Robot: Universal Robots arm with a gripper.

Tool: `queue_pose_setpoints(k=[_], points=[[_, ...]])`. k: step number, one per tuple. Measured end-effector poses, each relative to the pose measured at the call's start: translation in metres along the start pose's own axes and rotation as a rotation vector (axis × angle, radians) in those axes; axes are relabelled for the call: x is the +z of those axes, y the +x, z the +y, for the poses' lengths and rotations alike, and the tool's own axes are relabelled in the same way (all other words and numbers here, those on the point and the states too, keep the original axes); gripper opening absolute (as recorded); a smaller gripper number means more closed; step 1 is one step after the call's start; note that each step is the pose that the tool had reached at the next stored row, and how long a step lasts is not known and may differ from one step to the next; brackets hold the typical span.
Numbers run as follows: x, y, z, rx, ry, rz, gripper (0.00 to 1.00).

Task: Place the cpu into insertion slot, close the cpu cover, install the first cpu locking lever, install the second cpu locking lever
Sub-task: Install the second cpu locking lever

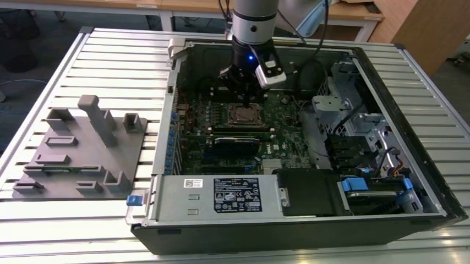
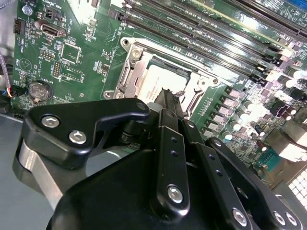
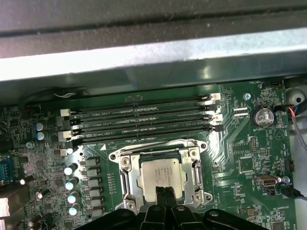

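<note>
The cpu (image 3: 160, 173) lies flat in the insertion slot (image 3: 120, 155) on the green board, its dull silver top showing through the window of the cpu cover (image 3: 128, 181), which lies down over it. A thin wire lever (image 3: 158, 142) runs along the socket's edge beside the memory slots; whether it is latched I cannot tell. My gripper (image 3: 164, 192) hangs right over the socket, its fingers shut together with nothing between them, tips at the cpu's edge. In the second wrist view the gripper (image 2: 169, 98) covers one side of the cpu (image 2: 160, 79). In the exterior view the gripper (image 1: 246, 102) stands just above the cpu (image 1: 245, 114).
Several long black memory slots (image 3: 144, 120) run beside the socket. The open computer case (image 1: 433, 165) walls the board in, with a power supply (image 1: 220, 195) in front and a drive cage (image 1: 353, 126) on the exterior view's right. A grey fixture (image 1: 81, 148) lies outside on the slatted table.
</note>
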State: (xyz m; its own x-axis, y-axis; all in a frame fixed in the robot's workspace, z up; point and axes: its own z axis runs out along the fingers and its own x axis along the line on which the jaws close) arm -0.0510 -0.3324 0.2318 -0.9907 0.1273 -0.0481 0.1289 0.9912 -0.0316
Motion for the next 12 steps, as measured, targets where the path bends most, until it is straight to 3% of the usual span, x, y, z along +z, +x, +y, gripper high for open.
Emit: queue_pose_setpoints(k=[12], points=[[0.0003, -0.0010, -0.0077, 0.000, -0.0001, 0.0000, 0.10]])
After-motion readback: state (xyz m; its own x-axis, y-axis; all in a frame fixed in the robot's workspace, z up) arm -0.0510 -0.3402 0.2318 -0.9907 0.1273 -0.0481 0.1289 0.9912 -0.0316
